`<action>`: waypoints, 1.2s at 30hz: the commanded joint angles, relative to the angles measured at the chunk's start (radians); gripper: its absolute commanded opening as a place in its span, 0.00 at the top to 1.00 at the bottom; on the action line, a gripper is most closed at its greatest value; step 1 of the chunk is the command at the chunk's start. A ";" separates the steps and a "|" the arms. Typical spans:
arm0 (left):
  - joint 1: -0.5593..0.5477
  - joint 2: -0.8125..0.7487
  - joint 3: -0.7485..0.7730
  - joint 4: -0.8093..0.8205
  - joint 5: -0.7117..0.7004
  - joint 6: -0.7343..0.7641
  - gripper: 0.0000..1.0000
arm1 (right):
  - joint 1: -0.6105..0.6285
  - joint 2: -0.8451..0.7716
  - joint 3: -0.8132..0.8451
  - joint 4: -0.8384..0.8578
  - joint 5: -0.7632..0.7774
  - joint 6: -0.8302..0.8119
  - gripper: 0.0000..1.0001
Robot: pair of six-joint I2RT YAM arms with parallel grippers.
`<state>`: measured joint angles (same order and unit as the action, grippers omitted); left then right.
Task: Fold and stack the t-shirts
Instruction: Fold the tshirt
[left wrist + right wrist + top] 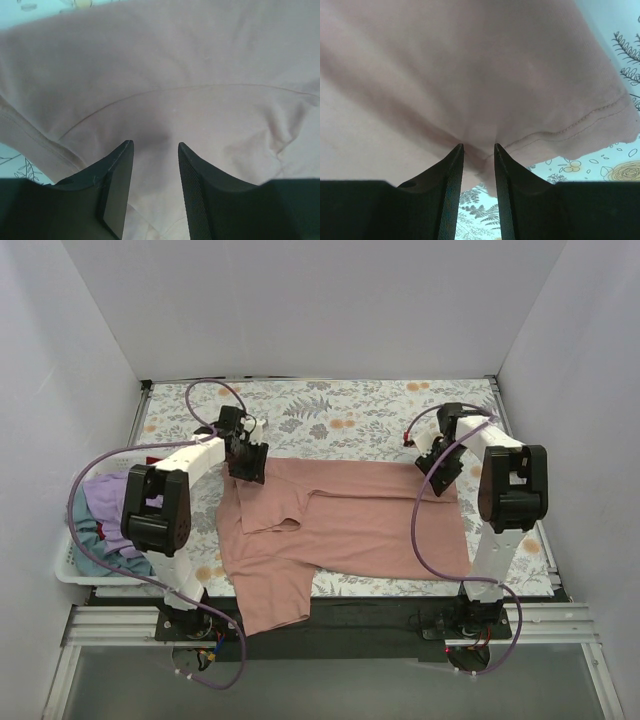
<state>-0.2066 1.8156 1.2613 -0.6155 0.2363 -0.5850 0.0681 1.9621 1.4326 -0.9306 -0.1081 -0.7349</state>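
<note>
The salmon-pink t-shirt [350, 525] lies spread across the floral table, with its near left part hanging over the front edge. My left gripper [247, 465] is at the shirt's far left corner. In the left wrist view it [155, 145] is open, its fingers straddling flat pink cloth [200, 65]. My right gripper [438, 478] is at the far right corner. In the right wrist view it [478, 146] is part open at a puckered fold of the shirt's hem [560, 132]. A lavender shirt [105, 495] and a teal shirt [90, 540] lie in the basket.
A white plastic basket [70, 575] stands off the table's left edge, beside the left arm. Bare floral tabletop [330, 415] shows beyond the shirt's far edge. White walls close in the left, right and back sides.
</note>
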 commanded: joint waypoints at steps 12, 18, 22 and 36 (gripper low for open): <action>0.142 0.298 0.197 0.013 -0.042 -0.012 0.64 | -0.011 0.224 0.170 0.240 0.216 0.097 0.59; 0.142 0.415 0.427 -0.019 0.066 0.013 0.63 | -0.011 0.345 0.392 0.242 0.202 0.098 0.56; 0.142 0.362 0.515 -0.069 0.204 0.050 0.54 | -0.011 0.319 0.505 0.236 0.176 0.078 0.49; 0.124 -0.272 0.055 -0.268 0.477 0.435 0.21 | -0.010 -0.386 -0.134 -0.002 -0.062 -0.219 0.40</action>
<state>-0.0692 1.6112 1.4014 -0.7715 0.6506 -0.2756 0.0593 1.6279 1.4590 -0.8177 -0.1219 -0.8368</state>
